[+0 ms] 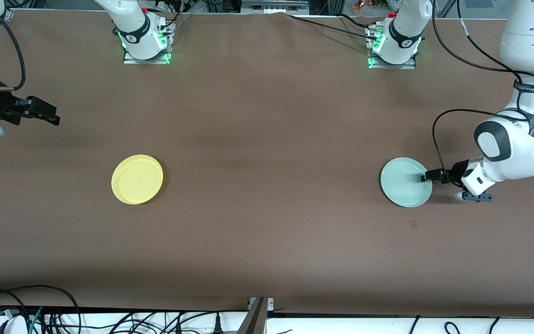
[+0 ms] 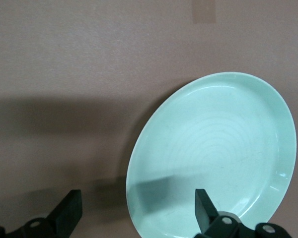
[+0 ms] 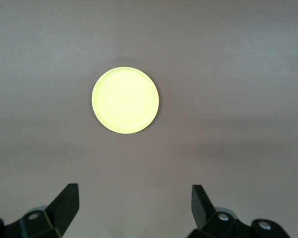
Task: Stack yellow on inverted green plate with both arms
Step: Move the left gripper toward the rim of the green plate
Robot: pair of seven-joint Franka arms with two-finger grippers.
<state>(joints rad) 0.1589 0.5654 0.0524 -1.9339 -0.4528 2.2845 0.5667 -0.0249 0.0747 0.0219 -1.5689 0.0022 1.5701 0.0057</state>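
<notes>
The yellow plate (image 1: 137, 179) lies rim up on the brown table toward the right arm's end; it also shows in the right wrist view (image 3: 125, 100). The pale green plate (image 1: 405, 182) lies toward the left arm's end and shows faint rings on its face in the left wrist view (image 2: 223, 148). My left gripper (image 1: 428, 176) is open and low at the green plate's edge (image 2: 137, 198); its jaws stand one on each side of the rim, apart from it. My right gripper (image 1: 56, 117) is open and empty (image 3: 133, 191), up over the table's right arm's end, well away from the yellow plate.
A small tape mark (image 1: 414, 225) is on the table nearer to the front camera than the green plate; it also shows in the left wrist view (image 2: 204, 11). Loose cables (image 1: 54, 315) hang along the table's front edge. The arm bases (image 1: 146, 44) stand along the table's top edge.
</notes>
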